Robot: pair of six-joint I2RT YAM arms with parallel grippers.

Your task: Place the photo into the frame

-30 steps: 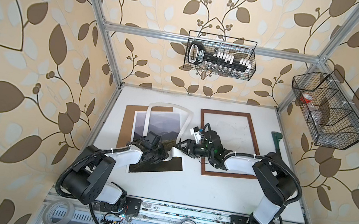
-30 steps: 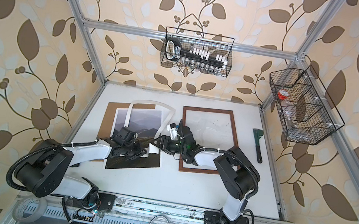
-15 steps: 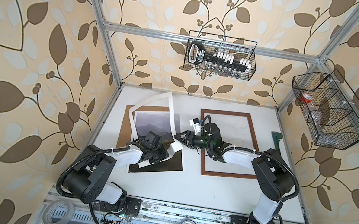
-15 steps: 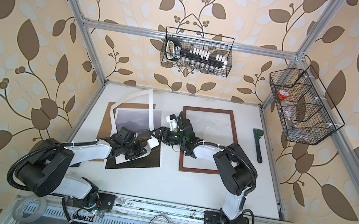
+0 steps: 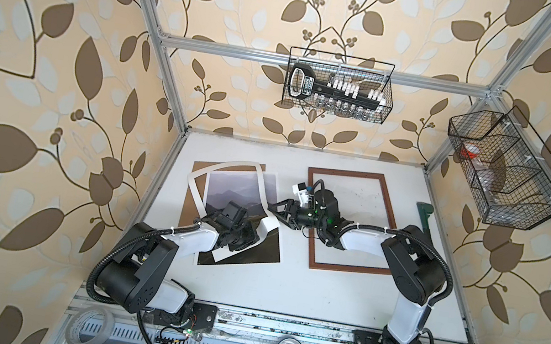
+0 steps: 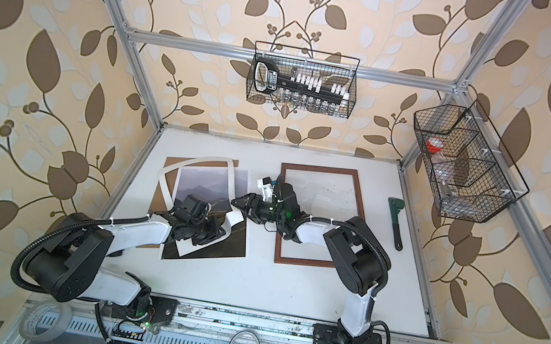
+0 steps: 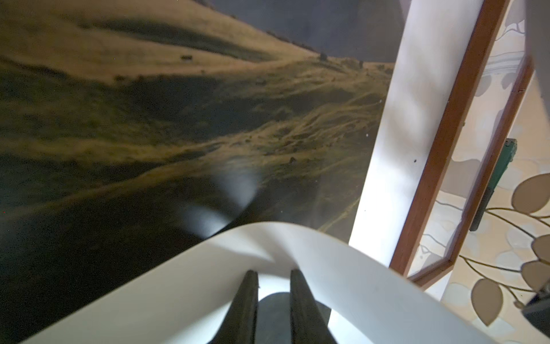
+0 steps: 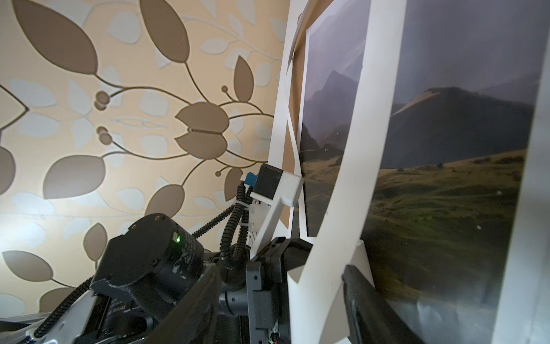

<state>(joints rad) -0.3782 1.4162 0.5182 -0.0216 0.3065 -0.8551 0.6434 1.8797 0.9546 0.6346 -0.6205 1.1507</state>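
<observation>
Even bright top views, wide-angle edge bend, wrist cams dim, blurry

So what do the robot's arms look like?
Both the left arm and right arm have white shells with chunky black round joints. A ribbed black cable runs along each, fastened with white ties. The left gripper and right gripper have thin black fingers, and a small green light glows on the right wrist.

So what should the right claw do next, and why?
Probably close the right gripper on the side strip of the white mat, which runs between its open jaws in the right wrist view. The left gripper pinches a curled part of that mat, and the photo lies beneath it, beside the frame.
</observation>
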